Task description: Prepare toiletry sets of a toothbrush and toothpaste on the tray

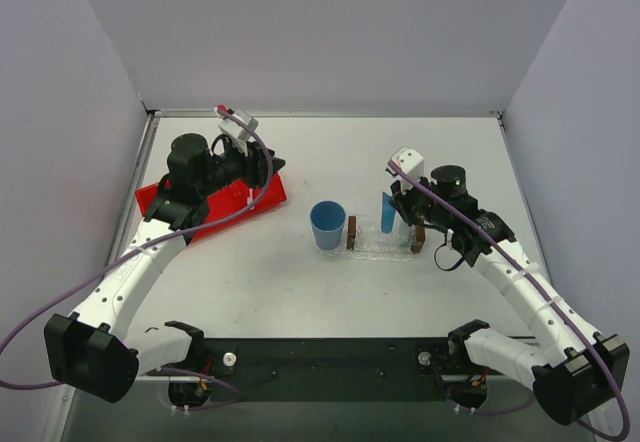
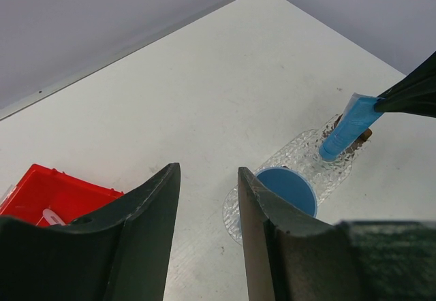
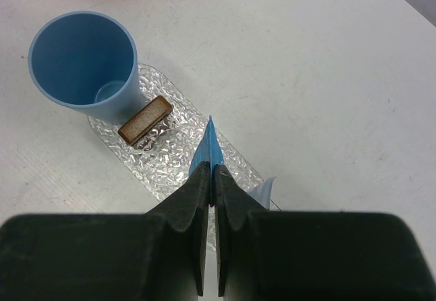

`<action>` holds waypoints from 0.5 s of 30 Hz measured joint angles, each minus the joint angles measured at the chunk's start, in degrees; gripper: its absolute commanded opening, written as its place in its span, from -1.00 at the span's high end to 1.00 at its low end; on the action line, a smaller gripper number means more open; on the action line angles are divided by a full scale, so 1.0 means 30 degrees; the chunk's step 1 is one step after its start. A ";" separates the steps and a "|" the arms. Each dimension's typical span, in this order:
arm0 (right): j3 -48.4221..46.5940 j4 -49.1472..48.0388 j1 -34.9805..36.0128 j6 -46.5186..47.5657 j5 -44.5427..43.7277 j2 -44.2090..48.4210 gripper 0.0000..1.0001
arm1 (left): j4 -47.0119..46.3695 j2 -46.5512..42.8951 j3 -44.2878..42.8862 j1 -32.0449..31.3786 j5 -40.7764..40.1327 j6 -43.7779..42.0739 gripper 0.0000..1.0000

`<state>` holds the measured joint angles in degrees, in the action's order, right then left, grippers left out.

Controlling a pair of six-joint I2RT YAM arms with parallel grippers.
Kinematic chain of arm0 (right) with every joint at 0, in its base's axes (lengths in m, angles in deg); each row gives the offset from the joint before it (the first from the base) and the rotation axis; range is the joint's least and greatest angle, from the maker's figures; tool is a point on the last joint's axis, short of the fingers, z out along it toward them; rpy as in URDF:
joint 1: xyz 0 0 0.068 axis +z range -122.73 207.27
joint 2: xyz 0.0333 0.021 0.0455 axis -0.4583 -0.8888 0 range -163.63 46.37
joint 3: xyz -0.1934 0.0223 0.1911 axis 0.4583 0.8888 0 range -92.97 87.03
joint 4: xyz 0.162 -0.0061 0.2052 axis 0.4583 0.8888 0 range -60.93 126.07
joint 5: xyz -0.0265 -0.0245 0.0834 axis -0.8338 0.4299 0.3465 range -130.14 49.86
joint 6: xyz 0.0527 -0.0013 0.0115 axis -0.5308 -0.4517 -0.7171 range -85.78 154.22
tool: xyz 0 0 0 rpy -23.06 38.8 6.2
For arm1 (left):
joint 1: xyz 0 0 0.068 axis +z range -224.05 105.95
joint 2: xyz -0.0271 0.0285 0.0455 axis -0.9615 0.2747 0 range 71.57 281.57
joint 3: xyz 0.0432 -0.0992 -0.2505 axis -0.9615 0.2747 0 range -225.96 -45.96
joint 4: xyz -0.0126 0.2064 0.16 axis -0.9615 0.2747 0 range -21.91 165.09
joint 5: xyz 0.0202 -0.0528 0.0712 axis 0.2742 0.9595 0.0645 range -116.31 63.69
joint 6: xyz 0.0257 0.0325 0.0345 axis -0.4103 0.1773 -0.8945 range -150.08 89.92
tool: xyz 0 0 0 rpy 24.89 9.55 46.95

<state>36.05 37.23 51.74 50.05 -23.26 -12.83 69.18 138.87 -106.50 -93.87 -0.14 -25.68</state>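
My right gripper [image 3: 212,169] is shut on the flat crimped end of a bright blue toothpaste tube [image 3: 210,146]. The tube hangs cap-down [image 2: 346,128] over the tray [image 3: 170,161], a clear bubbly strip with a brown block [image 3: 144,119] at each end [image 1: 418,238]. A pale whitish corner [image 3: 267,188] shows on the tray beside my right fingers. My left gripper [image 2: 208,170] stands open and empty above the table, by the right end of the red bin [image 1: 200,207]. The toothbrush is out of view.
A round blue cup [image 1: 328,225] stands upright against the tray's left end [image 3: 82,59]. The red bin [image 2: 54,195] holds a small white item [image 2: 51,216] that I cannot identify. Grey walls close in the table on three sides.
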 measured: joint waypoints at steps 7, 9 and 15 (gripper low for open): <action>0.0168 -0.0138 0.0000 0.0000 0.0000 -0.0051 1.00 | -0.0233 0.0000 0.0036 0.0073 0.0022 0.0197 0.02; 0.0219 -0.0175 0.0000 0.0000 0.0000 -0.0102 1.00 | -0.0291 0.0000 0.0044 0.0124 0.0073 0.0248 0.02; 0.0299 -0.0226 0.0000 -0.0007 0.0000 -0.0146 1.00 | -0.0306 0.0000 0.0044 0.0175 0.0211 0.0313 0.02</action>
<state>36.95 36.55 51.74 50.03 -23.26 -13.27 68.26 138.87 -106.37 -93.34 0.50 -24.74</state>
